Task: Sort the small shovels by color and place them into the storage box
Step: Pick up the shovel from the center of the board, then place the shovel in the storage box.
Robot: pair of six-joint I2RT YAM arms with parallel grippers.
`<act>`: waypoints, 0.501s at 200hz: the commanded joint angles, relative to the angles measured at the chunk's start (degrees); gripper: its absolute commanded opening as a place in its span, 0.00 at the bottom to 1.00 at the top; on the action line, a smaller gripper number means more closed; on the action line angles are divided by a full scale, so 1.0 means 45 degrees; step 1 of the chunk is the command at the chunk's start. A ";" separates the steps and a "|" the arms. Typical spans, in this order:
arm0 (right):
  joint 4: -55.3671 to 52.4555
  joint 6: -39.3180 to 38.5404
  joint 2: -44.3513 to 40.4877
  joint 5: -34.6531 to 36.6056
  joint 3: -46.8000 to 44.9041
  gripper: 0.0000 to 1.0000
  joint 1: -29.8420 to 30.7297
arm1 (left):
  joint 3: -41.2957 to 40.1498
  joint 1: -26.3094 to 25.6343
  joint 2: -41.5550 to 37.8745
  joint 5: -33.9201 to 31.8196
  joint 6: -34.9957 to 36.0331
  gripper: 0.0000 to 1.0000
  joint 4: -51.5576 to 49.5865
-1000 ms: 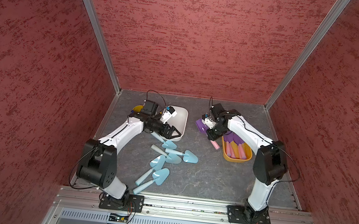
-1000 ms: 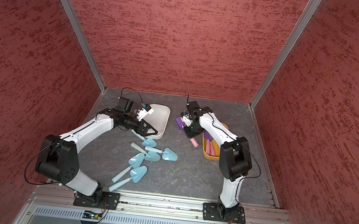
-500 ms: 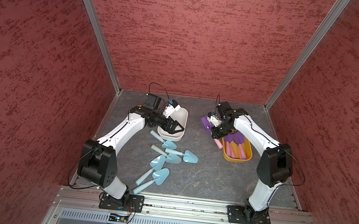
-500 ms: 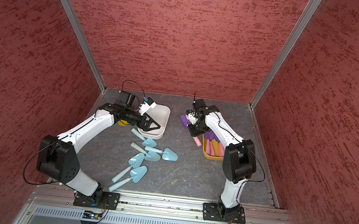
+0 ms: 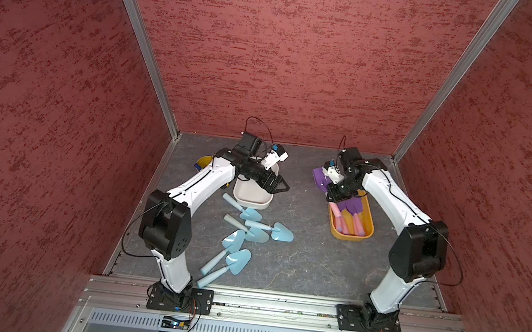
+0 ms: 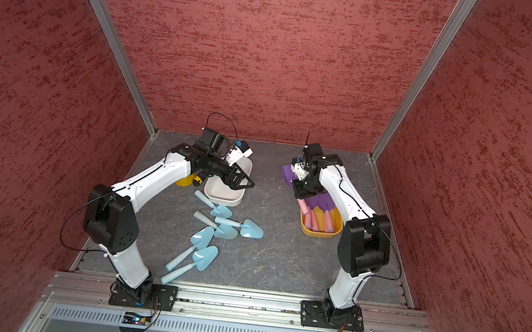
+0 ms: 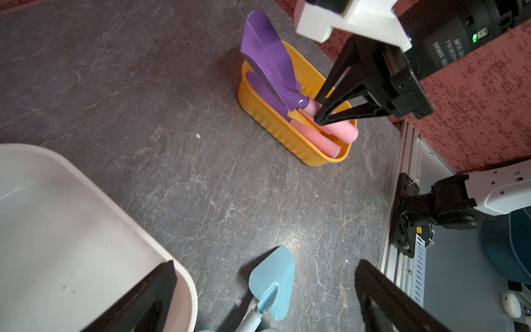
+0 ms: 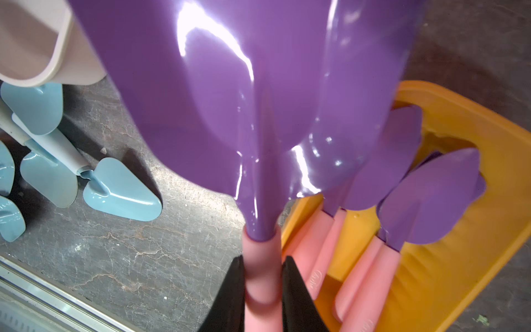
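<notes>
Bright, even overhead light fills both top views, and the light blue shovels (image 5: 259, 235), well apart from the orange box (image 5: 353, 237), cast only soft, short shadows on the desk (image 5: 297, 268). In the right wrist view, white glare streaks the purple blade (image 8: 230, 100) near that box; its pink handle (image 8: 261, 276) is slightly blurred.

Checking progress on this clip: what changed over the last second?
The right gripper, jaws shut on the purple shovel by its handle, carried it rightward over the orange box. The left gripper, jaws open and empty, swung rightward across the white tray. The blue shovels on the table stayed put.
</notes>
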 commanded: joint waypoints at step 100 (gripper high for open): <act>-0.0556 0.0882 -0.0017 0.0479 -0.1510 0.00 -0.2812 | 0.3144 -0.1799 0.2983 -0.0498 -0.0307 1.00 0.0178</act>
